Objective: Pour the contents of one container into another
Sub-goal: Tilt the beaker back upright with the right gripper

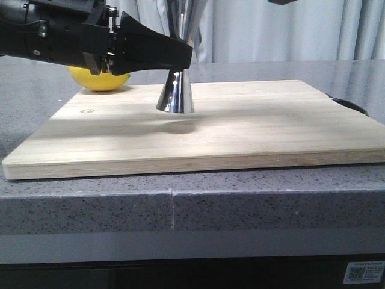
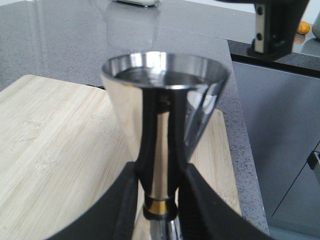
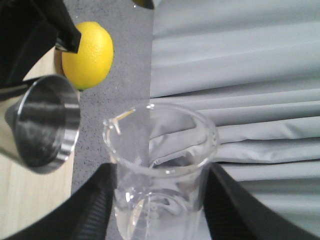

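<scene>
here the left pincer (image 2: 159, 210) is seen closed about the narrow waist of the steel jigger (image 1: 176, 91), its black fingers (image 2: 125, 210) pressed on either side just at the gold band (image 2: 160, 206). the jigger is held upright, its foot on or just above the cutting board (image 1: 252, 129); contact cannot be told. its open upper cup is turned up, and no clear fill can be made out inside.

the right pincer (image 3: 157, 200) is closed on the glass beaker (image 3: 160, 170), gripped on both flanks of its lower wall. in the front view this arm is barely seen, only a dark scrap at the top edge, so the beaker is carried high, above the jigger and a little off to one side of it. whether liquid lies in the beaker cannot be told with certainty.

on the board, at its back left corner, a lemon (image 1: 99, 79) is lying.

the step in hand is judged to be the lining up before the pour. next, the beaker's spout (image 3: 116, 124) must be brought directly over the jigger's mouth and then tipped slowly, the jigger being kept level, since the mouth is narrow and a spill onto the board is easily made.
</scene>
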Controlling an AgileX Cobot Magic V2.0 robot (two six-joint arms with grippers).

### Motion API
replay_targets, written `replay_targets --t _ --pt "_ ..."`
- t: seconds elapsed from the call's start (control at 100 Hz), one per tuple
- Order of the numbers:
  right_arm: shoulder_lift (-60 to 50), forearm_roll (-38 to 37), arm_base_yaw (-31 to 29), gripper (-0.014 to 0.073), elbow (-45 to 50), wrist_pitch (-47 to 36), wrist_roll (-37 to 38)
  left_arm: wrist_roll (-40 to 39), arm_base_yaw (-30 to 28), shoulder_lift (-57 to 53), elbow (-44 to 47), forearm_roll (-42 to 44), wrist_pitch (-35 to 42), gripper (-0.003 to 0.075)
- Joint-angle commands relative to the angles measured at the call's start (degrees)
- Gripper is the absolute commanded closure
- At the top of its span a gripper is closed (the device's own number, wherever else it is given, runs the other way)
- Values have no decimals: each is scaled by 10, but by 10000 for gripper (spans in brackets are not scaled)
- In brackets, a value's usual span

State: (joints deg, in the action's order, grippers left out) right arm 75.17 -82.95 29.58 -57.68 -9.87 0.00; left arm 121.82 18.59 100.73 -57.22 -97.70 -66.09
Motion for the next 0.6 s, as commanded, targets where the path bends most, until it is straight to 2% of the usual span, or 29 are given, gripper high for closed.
replay_targets --t 0.0,0.23,0.42,0.59 --pt "-22 42 0 369 -23 -14 0 2 5 -24 -16 -39 -67 584" --pt "-22 69 1 369 -23 -14 53 2 5 -24 -16 -39 -67 584" --pt "-22 79 1 370 -23 -7 136 2 5 -24 -16 -39 -67 584" --pt "-22 148 1 369 -23 16 162 2 5 -24 -16 -39 -67 584"
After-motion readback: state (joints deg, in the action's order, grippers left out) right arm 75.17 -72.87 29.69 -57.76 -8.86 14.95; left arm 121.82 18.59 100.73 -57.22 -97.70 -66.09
